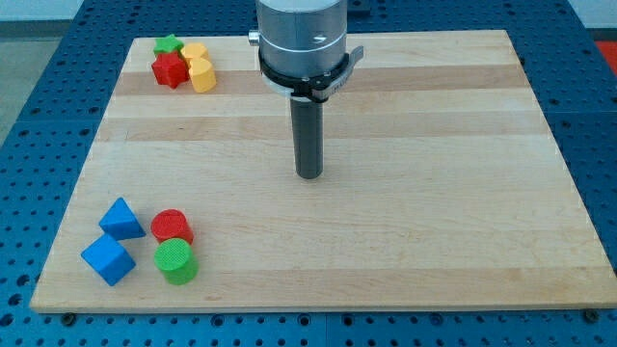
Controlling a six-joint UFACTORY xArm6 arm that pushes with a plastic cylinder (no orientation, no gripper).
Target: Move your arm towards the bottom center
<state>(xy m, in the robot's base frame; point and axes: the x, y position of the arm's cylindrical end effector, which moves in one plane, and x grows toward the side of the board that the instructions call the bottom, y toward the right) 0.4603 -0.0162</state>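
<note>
My tip [308, 175] rests on the wooden board [434, 222] near its centre, slightly toward the view's top, with no block near it. At the view's top left sits a cluster: a green star [169, 44], a red star [170, 69], a yellow block [195, 51] and a second yellow block [201, 75]. At the view's bottom left sit a blue triangular block [121, 219], a blue cube [107, 258], a red cylinder [172, 226] and a green cylinder [176, 261]. The tip is far to the right of both clusters.
The board lies on a blue perforated table [39, 116] that shows around its edges. The arm's grey cylindrical body [300, 39] hangs over the board's top centre.
</note>
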